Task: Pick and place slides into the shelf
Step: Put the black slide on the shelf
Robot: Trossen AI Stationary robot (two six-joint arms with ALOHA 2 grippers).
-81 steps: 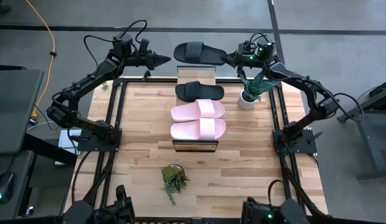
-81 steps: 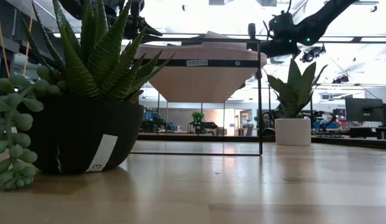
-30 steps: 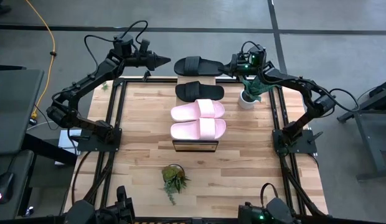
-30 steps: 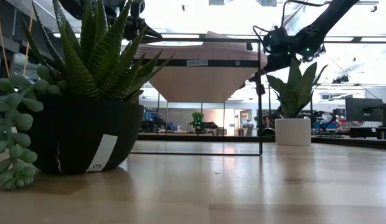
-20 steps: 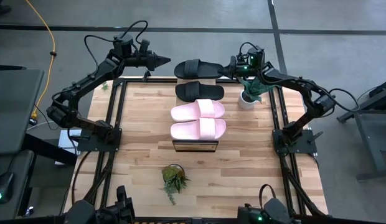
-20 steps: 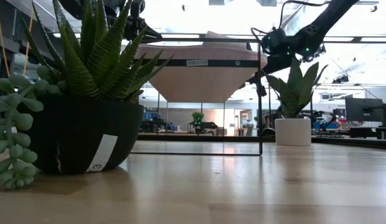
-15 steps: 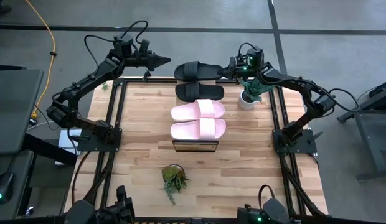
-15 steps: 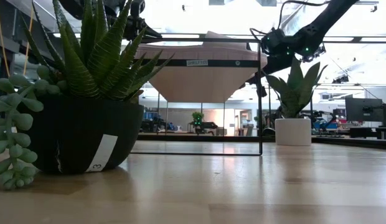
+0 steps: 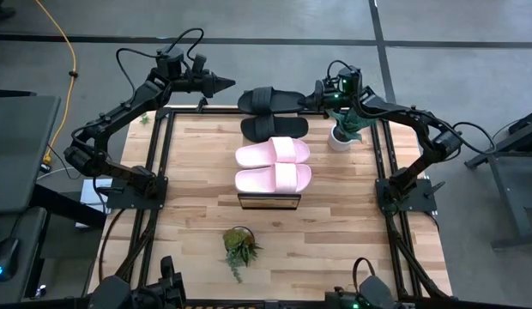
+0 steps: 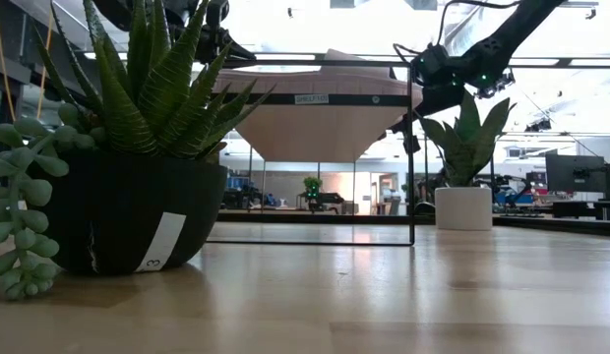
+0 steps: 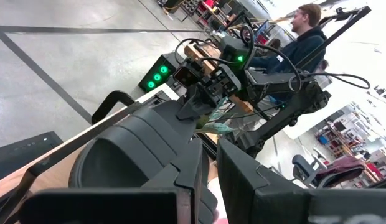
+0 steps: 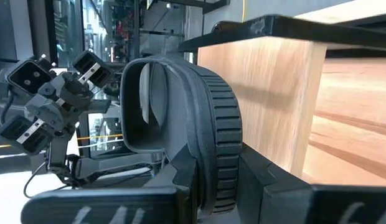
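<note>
Four slides lie crosswise on or over the long light-wood shelf (image 9: 270, 199). Two pale pink slides (image 9: 273, 165) and one black slide (image 9: 275, 127) rest sole-down on its top. The second black slide (image 9: 268, 100) is over the shelf's far end, with my right gripper (image 9: 307, 100) shut on it from the table's right. In the right wrist view this slide (image 12: 180, 124) shows end-on beside the shelf plank (image 12: 268, 106). My left gripper (image 9: 232, 84) hangs shut in the air left of the slide, beyond the table's far edge, touching nothing. My right gripper holds the black slide by its right end (image 12: 221, 168), the ridged sole rim pinched between the two fingers, one on the footbed side and one under the sole. The fingers come in level from the table's right, along the slide. Whether the sole touches the plank I cannot tell.
A white-potted plant (image 9: 343, 130) stands just right of the shelf, under my right arm. A dark-potted plant (image 9: 239, 245) stands near the table's near edge and fills the low view's left (image 10: 118, 177). A person (image 11: 305, 31) sits beyond the table.
My right gripper has carried the black slide toward the table's near edge and slightly left, from beyond the far edge to over the shelf's far end, close to the other black slide. It has stayed shut on the slide throughout.
</note>
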